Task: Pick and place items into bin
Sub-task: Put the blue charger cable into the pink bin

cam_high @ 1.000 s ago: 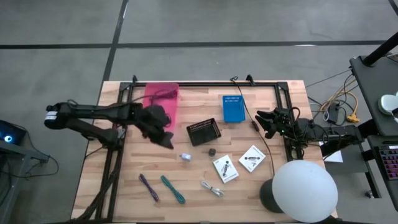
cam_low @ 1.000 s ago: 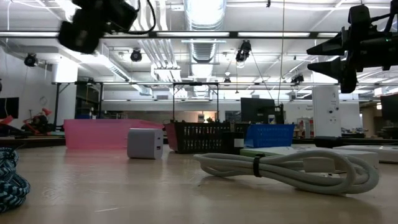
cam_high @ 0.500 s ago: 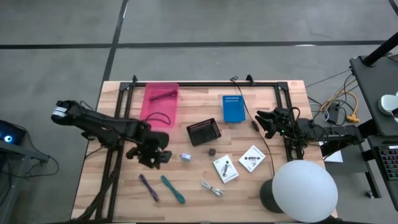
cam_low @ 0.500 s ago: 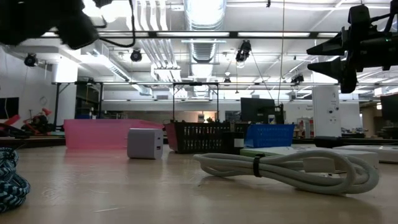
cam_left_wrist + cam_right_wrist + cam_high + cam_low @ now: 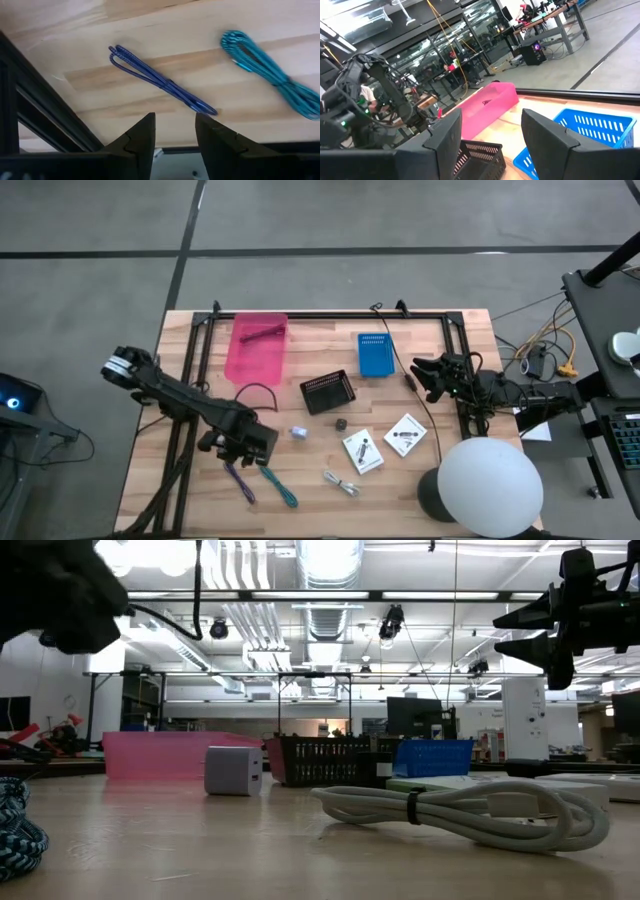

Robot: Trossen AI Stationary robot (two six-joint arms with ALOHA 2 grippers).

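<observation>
The left gripper is hovering with jaws parted over the purple cable bundle, which is lying on the table near its front left corner, just beside the teal bundle. This looks like the approach for a pick; the next move likely calls for dropping straight down, straddling the bundle and closing. The right gripper is waiting near the right edge, fingers spread. Counting now: three bins toward the back, pink, black and blue; the pink one is already holding one dark item. Loose on the table: two cable bundles, one white coiled cable, two white packets, one small white adapter, one dark knob.
</observation>
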